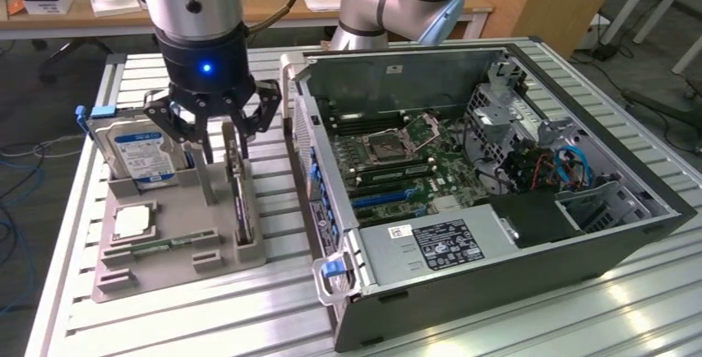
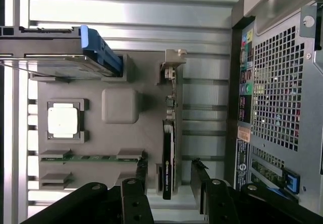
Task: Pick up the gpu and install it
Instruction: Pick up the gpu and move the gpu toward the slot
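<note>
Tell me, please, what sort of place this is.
Probably a robotics lab set up for computer assembly: an open computer case lies on a slatted metal table, a grey parts fixture holds components, and office desks stand behind.

The exterior view stands off the arm, raised above the near side of the worktop [image 1: 197,316] and tilted down across it. It sits far enough back to take in the whole open computer case [image 1: 494,287] and the grey holder tray [image 1: 164,266] beside it. The wrist view rides on the arm and looks straight down past the spread fingers of the pincer [image 2: 170,166]. It is much nearer, so the tray appears flat from above, next to the case's perforated wall. Both views share the tray with its hard drive [image 1: 140,153], the gpu [image 2: 167,153] standing on edge, and the neighbouring side of the case.
</note>
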